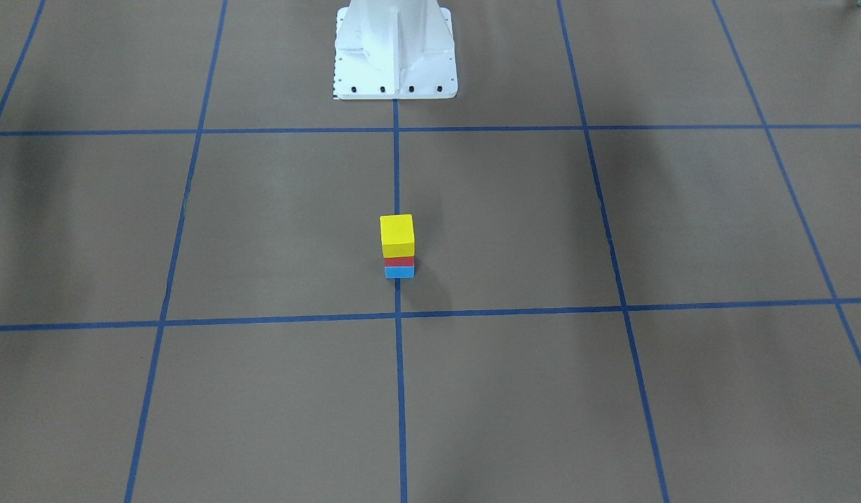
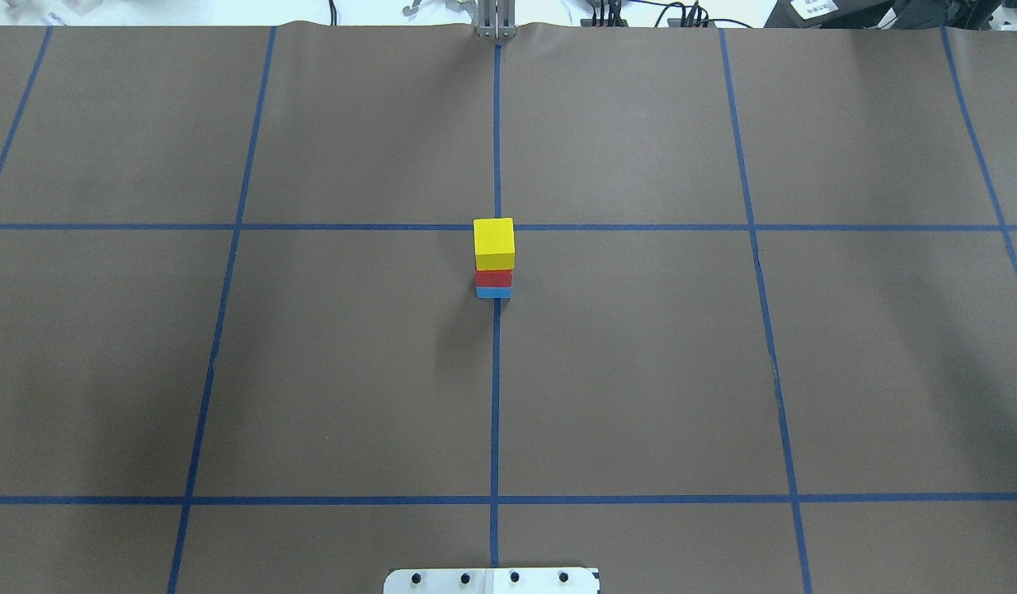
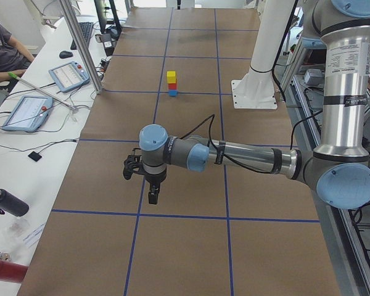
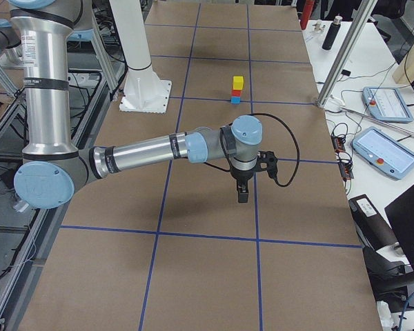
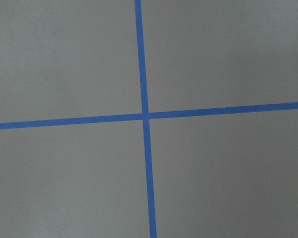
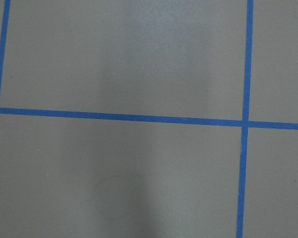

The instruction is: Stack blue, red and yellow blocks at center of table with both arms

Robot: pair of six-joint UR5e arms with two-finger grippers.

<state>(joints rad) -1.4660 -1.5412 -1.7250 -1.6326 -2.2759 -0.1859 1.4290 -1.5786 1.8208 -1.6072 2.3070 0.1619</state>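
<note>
Left gripper (image 3: 153, 197) and right gripper (image 4: 242, 197), jaw state not discernible, hang well apart from the stacked blocks (image 1: 398, 241); best kept clear.

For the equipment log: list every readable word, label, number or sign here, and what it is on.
No text is readable.
Sticker on left arm: too small to read.
Sticker on right arm: too small to read.
White label, overhead view's top right: blurred.

Even overhead light, soft broad shadows on the table (image 2: 640, 371), sharp focus, wrist views perhaps slightly soft.
</note>
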